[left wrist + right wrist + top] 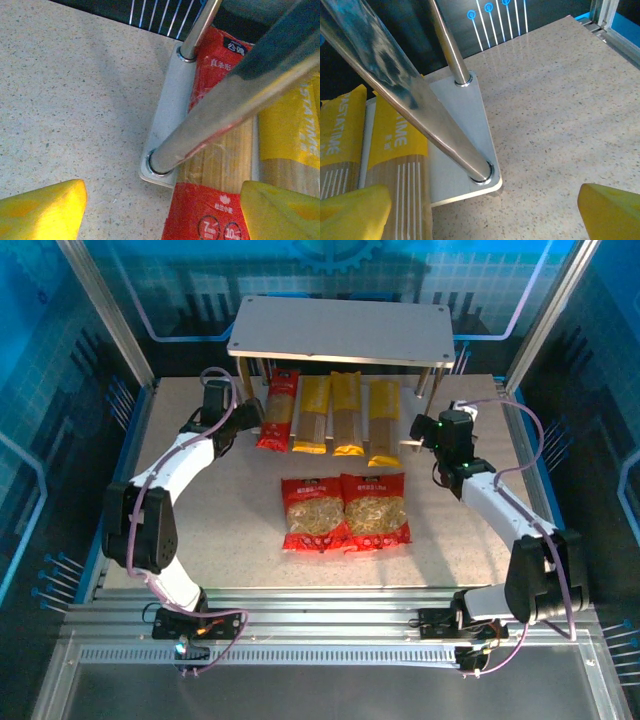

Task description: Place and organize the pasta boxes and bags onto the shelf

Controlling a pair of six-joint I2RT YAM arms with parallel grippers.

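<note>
**Left claw** (243, 418): yellow fingers (42, 210) spread wide, holding nothing. It hovers at 10 o'clock above the speckled beige table (200, 530), just beside a polished metal leg (215, 120).

**Right claw** (417, 436): likewise agape and empty, at 2 o'clock.

**Item 1:** two-tier pale grey shelf (340, 330), at 12 o'clock.

**Item 2:** one long narrow red spaghetti pack (278, 412) and three long narrow yellow spaghetti packs (347, 413). They lie side by side on the lower board (467, 107), near ends overhanging. Likely stiff lengthwise with brittle strands. Pinch across the narrow width, mid-length.

**Item 3:** two wide flat red plastic bags (313, 512), windowed and touching. They lie at table centre, just in front of the shelf. Probably light and limp, with slick film and shifting contents. As they lie flat, they are best taken by an end seam, not the belly.
</note>
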